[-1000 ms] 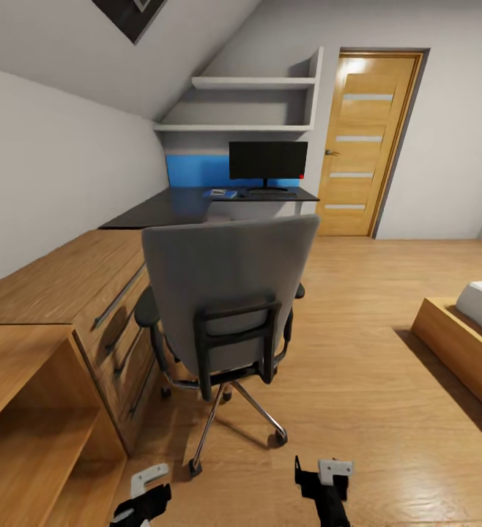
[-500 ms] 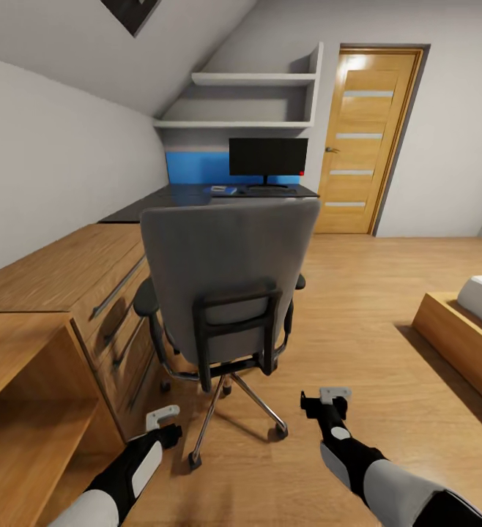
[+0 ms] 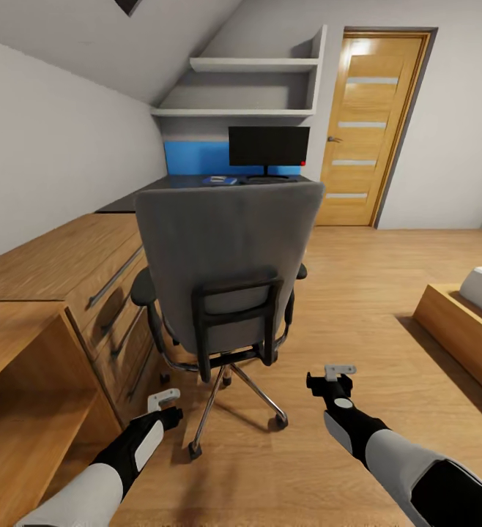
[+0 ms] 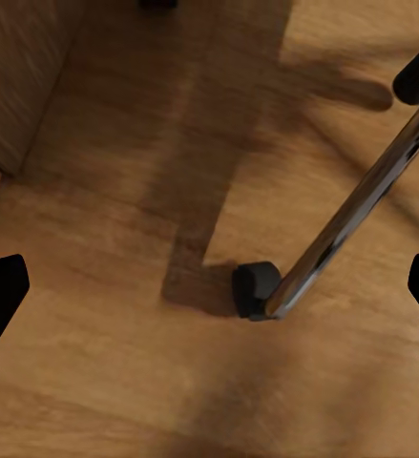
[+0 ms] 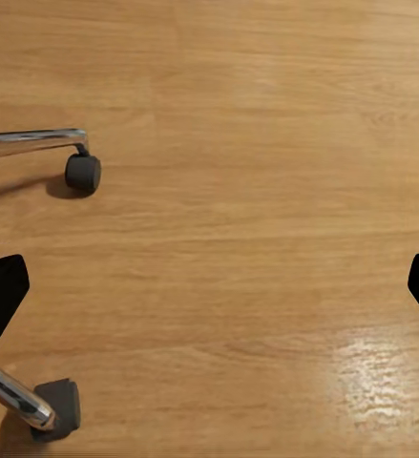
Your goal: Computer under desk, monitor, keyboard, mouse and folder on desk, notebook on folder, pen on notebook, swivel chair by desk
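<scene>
While our left gripper (image 3: 165, 407) and right gripper (image 3: 335, 376) hang wide and empty above the floor (image 3: 358, 293), the swivel chair (image 3: 226, 271) stands between them, back toward us; beyond it, the monitor (image 3: 268, 146) sits on the surface (image 3: 160, 183).

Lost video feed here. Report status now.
Both grippers, left and right, open, empty, low over the floor. Swivel chair dead ahead, back toward us. Chair blocks the line to desk and monitor.
</scene>
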{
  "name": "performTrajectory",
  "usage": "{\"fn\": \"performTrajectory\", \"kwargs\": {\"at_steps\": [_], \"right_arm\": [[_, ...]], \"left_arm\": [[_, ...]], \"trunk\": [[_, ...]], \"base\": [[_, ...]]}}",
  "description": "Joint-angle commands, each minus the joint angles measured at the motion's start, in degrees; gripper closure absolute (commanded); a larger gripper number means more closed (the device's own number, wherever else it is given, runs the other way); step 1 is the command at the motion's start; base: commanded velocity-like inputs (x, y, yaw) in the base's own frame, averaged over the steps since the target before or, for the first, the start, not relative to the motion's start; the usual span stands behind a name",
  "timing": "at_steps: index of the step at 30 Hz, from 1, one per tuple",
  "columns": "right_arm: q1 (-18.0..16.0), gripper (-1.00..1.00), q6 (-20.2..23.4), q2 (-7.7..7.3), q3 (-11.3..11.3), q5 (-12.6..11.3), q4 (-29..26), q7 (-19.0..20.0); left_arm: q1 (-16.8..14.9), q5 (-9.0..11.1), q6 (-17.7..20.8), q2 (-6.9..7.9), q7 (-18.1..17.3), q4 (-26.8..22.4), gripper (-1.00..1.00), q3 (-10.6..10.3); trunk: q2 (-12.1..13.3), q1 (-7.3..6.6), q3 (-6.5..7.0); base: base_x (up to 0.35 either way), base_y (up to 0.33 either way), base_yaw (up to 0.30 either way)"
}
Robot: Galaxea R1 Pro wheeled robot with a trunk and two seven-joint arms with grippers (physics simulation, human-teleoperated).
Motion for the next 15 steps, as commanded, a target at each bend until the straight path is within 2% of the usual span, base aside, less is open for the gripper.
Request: {"fn": "performTrajectory", "kwargs": {"at_steps": [1,8,10,14,15], "right_arm": [[-0.07,-1.00,-0.08,0.00,0.50,-0.54,-0.12,-0.22],[-0.58,-1.00,0.60,0.21,0.44,-0.71,-0.73,-0.29],[-3.39,-1.00,4.51,1.38,0.15,-1.08,-1.52,-0.30],[-5.20,-1.00,7.03,1.95,-0.01,-1.22,-1.84,-0.29],[-5.72,-1.00,6.64,2.31,0.23,-1.10,-1.78,-0.10]], "left_arm": [[-0.07,0.42,0.09,0.05,0.35,-0.23,-1.00,-0.15],[-3.45,0.44,1.20,0.30,0.42,-0.66,-1.00,-0.10],[-4.32,0.44,2.08,0.16,0.27,-2.39,-1.00,-0.10],[-4.55,0.49,2.15,0.22,0.17,-5.91,-1.00,-0.16],[-4.62,0.42,1.04,0.94,0.03,-3.06,-1.00,-0.12]], "trunk": [[-0.04,0.01,-0.28],[-0.13,0.19,-1.83],[-0.13,0.19,-1.83],[-0.13,0.19,-1.83],[-0.13,0.19,-1.83]], "base": [[0.000,0.000,0.000],[0.000,0.000,0.000],[0.000,0.000,0.000],[0.000,0.000,0.000],[0.000,0.000,0.000]]}}
